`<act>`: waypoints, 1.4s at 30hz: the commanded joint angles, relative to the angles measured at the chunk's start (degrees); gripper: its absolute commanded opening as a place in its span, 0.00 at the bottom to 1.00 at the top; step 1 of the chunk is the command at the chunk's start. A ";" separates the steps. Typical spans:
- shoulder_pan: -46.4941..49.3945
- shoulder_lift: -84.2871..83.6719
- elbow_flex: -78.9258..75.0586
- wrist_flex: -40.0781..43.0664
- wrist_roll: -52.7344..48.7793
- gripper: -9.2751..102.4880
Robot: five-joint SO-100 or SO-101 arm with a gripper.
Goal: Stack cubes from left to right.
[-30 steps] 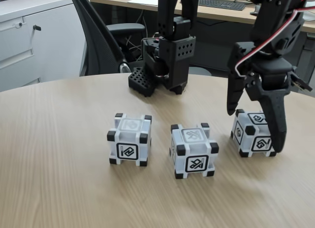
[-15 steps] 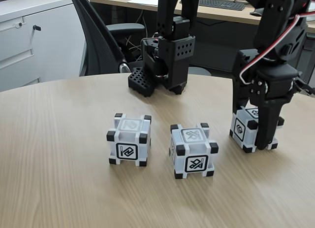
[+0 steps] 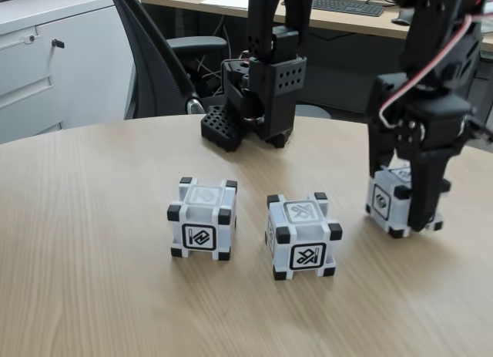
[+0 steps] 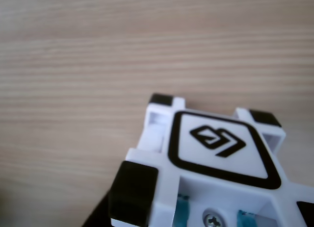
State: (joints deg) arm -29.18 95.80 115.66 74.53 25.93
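Observation:
Three white cubes with black corners stand in a row on the wooden table (image 3: 92,280). The left cube (image 3: 202,219) and the middle cube (image 3: 303,235) stand free. Over the right cube (image 3: 389,205) my gripper (image 3: 400,201) comes down from above and is shut on it, one black finger (image 3: 424,195) across its front face and the other behind it. Whether this cube is off the table I cannot tell. In the wrist view the held cube (image 4: 221,153) shows close up at the lower right, its glyph face towards the camera, with bare table (image 4: 98,65) beyond.
The other arm's black perforated gripper rests at the table's far edge behind the gap between the left and middle cubes. A dark office chair (image 3: 162,64) and a desk with a keyboard (image 3: 347,4) lie beyond the table. Bare wood lies left of and in front of the cubes.
The gripper was open around the right cube, then dropped and shut on it. The cube has since shifted slightly to the right. The other two cubes have not moved.

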 commanded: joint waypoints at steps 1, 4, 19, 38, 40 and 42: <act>2.64 8.17 -2.46 -0.70 -0.88 0.08; 5.27 12.13 -2.46 -0.35 -4.13 0.08; 25.58 21.80 -2.46 0.18 -16.79 0.08; 47.46 26.54 -1.58 -0.26 -30.85 0.08; 50.54 26.54 -1.58 -0.35 -32.34 0.08; 53.09 26.54 -1.58 -0.18 -33.13 0.08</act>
State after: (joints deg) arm 21.45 120.67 115.66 74.44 -5.98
